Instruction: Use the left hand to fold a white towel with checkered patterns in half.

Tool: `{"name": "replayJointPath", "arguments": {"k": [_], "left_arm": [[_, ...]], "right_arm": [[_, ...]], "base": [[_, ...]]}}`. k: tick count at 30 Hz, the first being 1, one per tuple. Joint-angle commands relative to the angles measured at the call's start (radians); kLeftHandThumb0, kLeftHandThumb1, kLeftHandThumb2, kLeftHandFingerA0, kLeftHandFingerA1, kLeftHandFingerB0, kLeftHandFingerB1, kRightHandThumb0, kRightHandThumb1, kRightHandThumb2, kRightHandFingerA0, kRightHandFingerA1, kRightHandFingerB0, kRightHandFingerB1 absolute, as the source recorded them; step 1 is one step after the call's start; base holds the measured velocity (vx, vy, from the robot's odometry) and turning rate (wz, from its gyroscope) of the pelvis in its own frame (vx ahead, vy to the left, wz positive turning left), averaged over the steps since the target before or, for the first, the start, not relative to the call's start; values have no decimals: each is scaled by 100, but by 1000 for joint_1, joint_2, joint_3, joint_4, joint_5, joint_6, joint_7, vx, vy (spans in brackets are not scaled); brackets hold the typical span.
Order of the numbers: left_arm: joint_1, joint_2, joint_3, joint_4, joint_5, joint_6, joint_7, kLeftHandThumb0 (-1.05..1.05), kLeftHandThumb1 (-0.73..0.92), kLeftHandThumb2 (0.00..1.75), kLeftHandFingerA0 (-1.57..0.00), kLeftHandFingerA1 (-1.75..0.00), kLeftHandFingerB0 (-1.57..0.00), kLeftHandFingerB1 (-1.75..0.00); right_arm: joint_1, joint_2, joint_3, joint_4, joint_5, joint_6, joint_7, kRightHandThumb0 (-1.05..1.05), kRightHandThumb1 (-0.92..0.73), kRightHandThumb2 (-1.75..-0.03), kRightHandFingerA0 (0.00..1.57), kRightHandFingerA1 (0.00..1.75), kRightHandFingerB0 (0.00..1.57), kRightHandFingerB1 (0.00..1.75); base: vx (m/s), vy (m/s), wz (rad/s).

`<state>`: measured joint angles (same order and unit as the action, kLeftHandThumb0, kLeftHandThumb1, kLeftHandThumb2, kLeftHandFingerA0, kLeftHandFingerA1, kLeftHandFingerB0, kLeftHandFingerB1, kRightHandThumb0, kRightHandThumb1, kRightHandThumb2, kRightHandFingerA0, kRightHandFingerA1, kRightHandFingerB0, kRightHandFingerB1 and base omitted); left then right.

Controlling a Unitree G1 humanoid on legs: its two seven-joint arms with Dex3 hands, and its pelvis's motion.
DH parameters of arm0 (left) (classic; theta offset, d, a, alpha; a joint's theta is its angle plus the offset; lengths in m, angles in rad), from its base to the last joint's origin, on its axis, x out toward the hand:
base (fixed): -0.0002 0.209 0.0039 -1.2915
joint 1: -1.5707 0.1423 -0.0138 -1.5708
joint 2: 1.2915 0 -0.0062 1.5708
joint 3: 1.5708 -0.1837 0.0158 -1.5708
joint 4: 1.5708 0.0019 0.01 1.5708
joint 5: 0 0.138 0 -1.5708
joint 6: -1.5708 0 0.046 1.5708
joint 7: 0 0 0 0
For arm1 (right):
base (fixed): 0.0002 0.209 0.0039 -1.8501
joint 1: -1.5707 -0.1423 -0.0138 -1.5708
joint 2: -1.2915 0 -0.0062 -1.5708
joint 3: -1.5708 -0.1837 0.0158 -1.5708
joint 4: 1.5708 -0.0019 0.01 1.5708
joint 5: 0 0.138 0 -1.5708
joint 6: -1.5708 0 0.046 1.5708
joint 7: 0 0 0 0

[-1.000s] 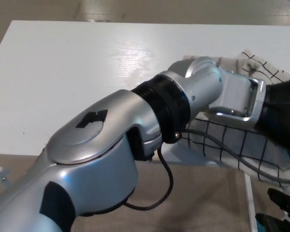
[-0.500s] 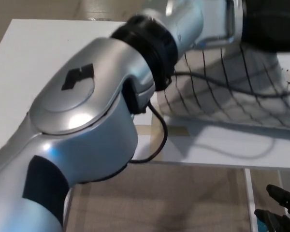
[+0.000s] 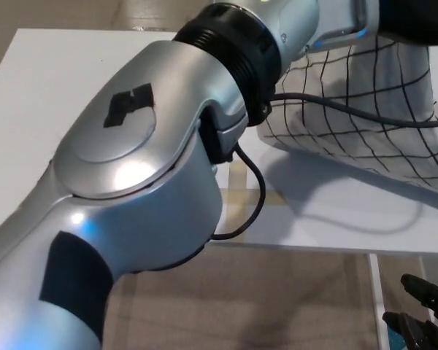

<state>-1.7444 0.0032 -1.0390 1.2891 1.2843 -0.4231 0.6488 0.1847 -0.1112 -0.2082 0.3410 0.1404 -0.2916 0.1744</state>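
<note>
Your right hand sits low at the near right corner, below the worktop edge; it's partly open. Your left hand is top right, mostly cut off, grip unreadable. The towel hangs directly beneath it, lifted and draping toward the worktop, so the left is nearer for the fold.

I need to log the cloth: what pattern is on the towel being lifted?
White with a thin black checkered grid; the towel shows in the head view.
</note>
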Motion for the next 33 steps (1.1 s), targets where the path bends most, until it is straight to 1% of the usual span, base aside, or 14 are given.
{"name": "replayJointPath", "arguments": {"k": [1, 2, 4, 5, 14, 15, 17, 18, 19, 20, 21, 22, 26, 33], "left_arm": [[17, -46, -22, -1, 7, 19, 30, -34, 47, 55, -86, -175, -98, -111], [33, -67, -36, -3, 15, 18, 61, -34, 47, 55, -87, -175, -92, -124], [44, -87, -45, -2, 11, 1, 57, -35, 46, 55, -88, -175, -92, -124], [56, -109, -58, -4, 15, -7, 28, -39, 46, 54, -87, -175, -81, -149], [219, -224, -109, -10, -9, -56, -86, -30, 49, 55, -90, -175, -77, -158], [241, -231, -102, -9, -23, -61, -111, -35, 33, 69, -124, -151, -96, -133], [257, -237, -90, -10, -39, -64, -139, -34, 34, 69, -124, -151, -96, -133], [258, -240, -81, -8, -48, -63, -166, -29, 48, 54, -85, -145, -91, -75], [257, -243, -72, -5, -58, -62, -197, -29, 48, 54, -85, -145, -91, -75], [254, -246, -63, 1, -65, -52, -236, -39, 46, 55, -57, -58, -57, -40], [259, -258, -44, 11, -81, -8, -303, -83, 49, 84, 0, 0, 0, -4], [272, -283, -1, 27, -119, 82, -428, -87, 58, 58, 0, 0, 0, 0], [259, -297, 55, 27, -162, 135, -513, -104, 65, 59, 0, 0, 0, 0], [179, -256, 136, 4, -204, 100, -561, -100, 69, 63, 0, 0, 0, 0]], "right_arm": [[3, -5, -2, -15, 13, 24, 4, -43, -69, -61, 69, 54, 57, 44], [3, -3, -3, -21, 13, 31, 0, -43, -70, -61, 69, 54, 57, 44], [2, -3, -3, -24, 16, 40, 1, -43, -70, -61, 69, 54, 57, 44], [1, -2, -4, -29, 19, 44, 2, -43, -70, -61, 70, 54, 57, 44], [12, 0, -7, -65, 35, 73, 13, -45, -71, -62, 71, 55, 57, 44], [14, 1, -10, -75, 43, 85, 15, -45, -71, -61, 71, 55, 57, 44], [16, 1, -13, -86, 52, 98, 19, -44, -71, -61, 72, 55, 57, 44], [13, 0, -13, -84, 54, 98, 23, -44, -70, -61, 73, 55, 57, 44], [8, -1, -12, -80, 55, 95, 27, -44, -70, -61, 73, 55, 57, 44], [4, -1, -14, -76, 61, 96, 32, -44, -70, -61, 73, 56, 57, 44], [-1, 0, -15, -73, 61, 99, 27, -43, -71, -62, 74, 56, 59, 45], [-10, 3, -16, -74, 57, 108, 16, -43, -71, -62, 75, 57, 60, 45], [-17, 5, -20, -72, 55, 103, 9, -41, -70, -61, 77, 57, 63, 47], [-12, -15, -12, -52, 34, 78, 29, -42, -69, -61, 78, 57, 62, 46]], "base": [[0, 0, 0], [0, 0, 0], [0, 0, 0], [0, 0, 0], [0, 0, 0], [0, 0, 0], [0, 0, 0], [0, 0, 0], [0, 0, 0], [0, 0, 0], [0, 0, 0], [0, 0, 0], [0, 0, 0], [0, 0, 0]]}}
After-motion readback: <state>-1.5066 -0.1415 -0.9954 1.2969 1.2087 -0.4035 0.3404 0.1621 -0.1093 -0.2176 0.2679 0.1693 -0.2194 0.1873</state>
